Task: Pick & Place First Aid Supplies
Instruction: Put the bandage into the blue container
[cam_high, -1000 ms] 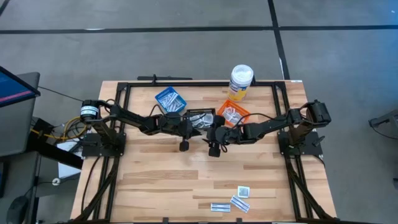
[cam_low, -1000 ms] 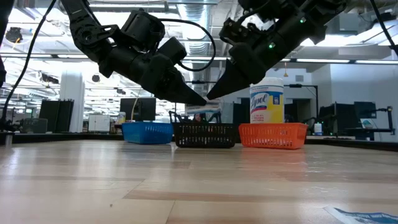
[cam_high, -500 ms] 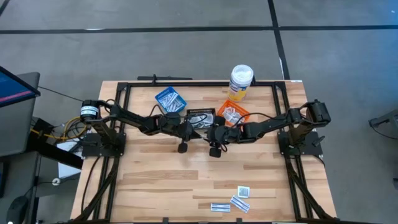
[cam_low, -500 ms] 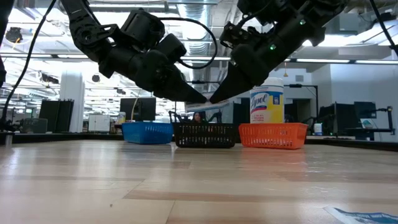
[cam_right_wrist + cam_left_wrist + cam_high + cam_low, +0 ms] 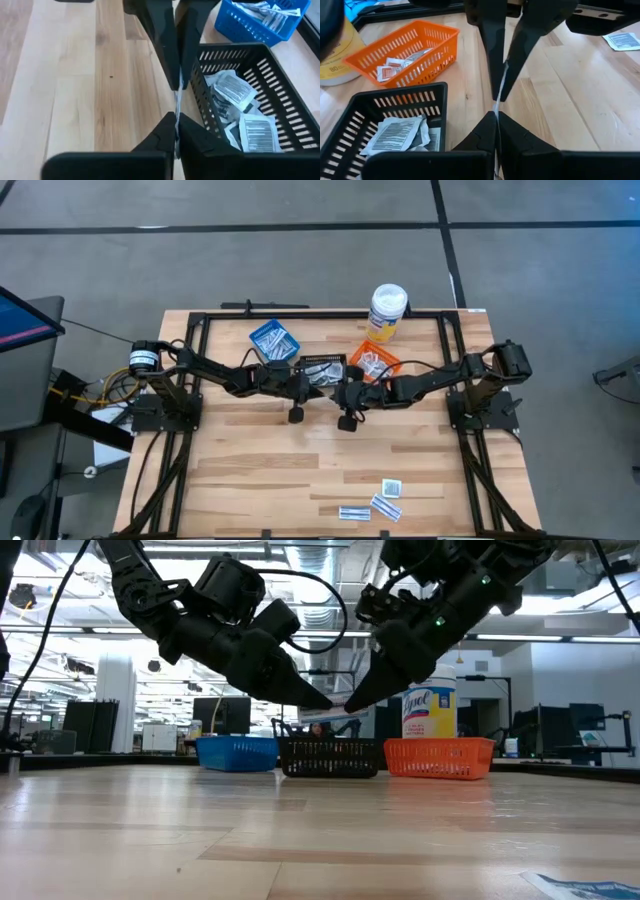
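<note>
Both arms are built of matte black, blocky segments, ending in tapered black fingers [image 5: 512, 135]. Black cables are looped along the links, and small green lights are shown on the right arm [image 5: 440, 600]. A silver cylindrical fitting is mounted at the left arm's base [image 5: 143, 358].

The counter [image 5: 300, 470] is pale wood in long planks, smooth with a soft sheen, framed by matt black metal rails [image 5: 310, 313]. The orange basket [image 5: 407, 50], black basket [image 5: 260, 95] and blue basket [image 5: 260, 22] are slotted moulded plastic with a slight gloss. The packets [image 5: 235, 90] look like thin white paper, creased and matt, with dark print. The bottle [image 5: 387, 312] is glossy white plastic with a printed label. The arms' fingers [image 5: 492, 50] are matt dark plastic.
</note>
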Controlling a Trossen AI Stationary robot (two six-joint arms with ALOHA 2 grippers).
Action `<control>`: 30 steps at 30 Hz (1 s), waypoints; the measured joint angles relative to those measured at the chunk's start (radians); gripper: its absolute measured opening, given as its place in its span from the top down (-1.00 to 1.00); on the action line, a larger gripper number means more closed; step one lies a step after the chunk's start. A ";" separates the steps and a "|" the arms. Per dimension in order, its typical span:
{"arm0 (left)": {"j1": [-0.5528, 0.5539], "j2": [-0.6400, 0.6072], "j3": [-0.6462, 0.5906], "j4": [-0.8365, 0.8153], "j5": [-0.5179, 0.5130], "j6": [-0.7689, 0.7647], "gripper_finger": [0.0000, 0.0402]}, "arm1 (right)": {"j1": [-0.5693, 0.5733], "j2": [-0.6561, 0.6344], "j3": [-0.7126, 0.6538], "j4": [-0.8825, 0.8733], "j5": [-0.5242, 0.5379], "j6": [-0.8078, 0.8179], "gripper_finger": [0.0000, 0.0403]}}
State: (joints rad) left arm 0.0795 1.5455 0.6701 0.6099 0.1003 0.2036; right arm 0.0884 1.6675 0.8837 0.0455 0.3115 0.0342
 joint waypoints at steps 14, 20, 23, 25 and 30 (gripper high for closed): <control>0.000 0.000 0.000 0.001 -0.004 -0.001 0.96 | 0.001 0.001 0.000 -0.071 0.023 0.046 0.92; 0.001 0.000 0.000 0.000 -0.003 0.001 0.95 | 0.001 0.001 0.000 -0.071 0.048 0.089 0.67; 0.001 0.000 0.000 -0.011 -0.004 -0.002 0.95 | 0.001 0.001 0.000 -0.072 0.056 0.098 0.55; 0.001 -0.003 0.000 -0.042 -0.025 -0.002 0.96 | 0.001 0.001 0.000 -0.072 0.056 0.100 0.48; 0.010 -0.084 -0.001 -0.199 -0.226 0.001 0.95 | 0.001 0.001 0.000 -0.070 0.056 0.140 0.35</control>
State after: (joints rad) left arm 0.0893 1.4616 0.6693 0.4111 -0.1254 0.2050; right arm 0.0891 1.6688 0.8833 -0.0248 0.3672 0.1745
